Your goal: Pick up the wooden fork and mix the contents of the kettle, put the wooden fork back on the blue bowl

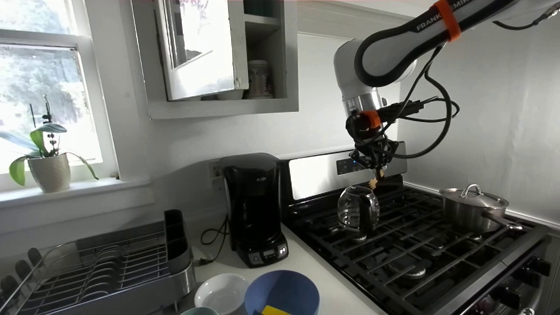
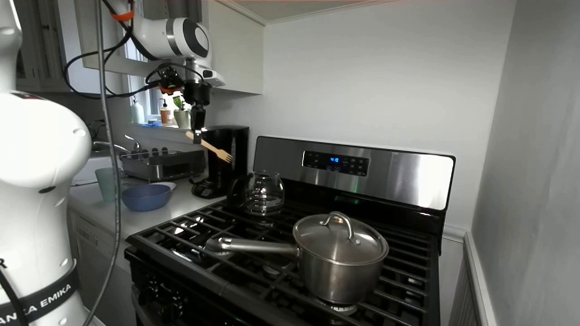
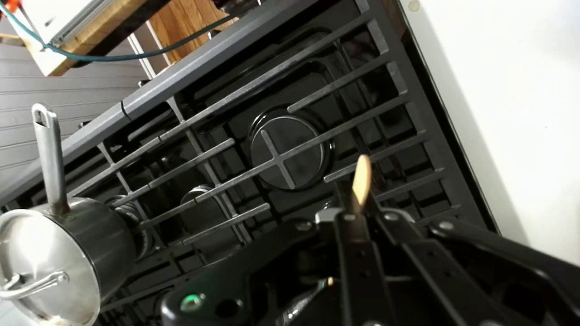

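Stovetop (image 3: 290, 151) beneath it, the gripper (image 2: 197, 136) pinches the wooden fork (image 2: 214, 148), tines slanting down.

White arm (image 1: 393, 52), black end effector (image 2: 197, 136)

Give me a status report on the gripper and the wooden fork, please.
Gripper shut on the wooden fork. Fork tilted in the air, not inside the glass carafe. Lidded saucepan stands apart, seemingly not in the way.

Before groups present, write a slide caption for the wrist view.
The gripper holds the wooden fork over the stove, lidded saucepan at frame left.
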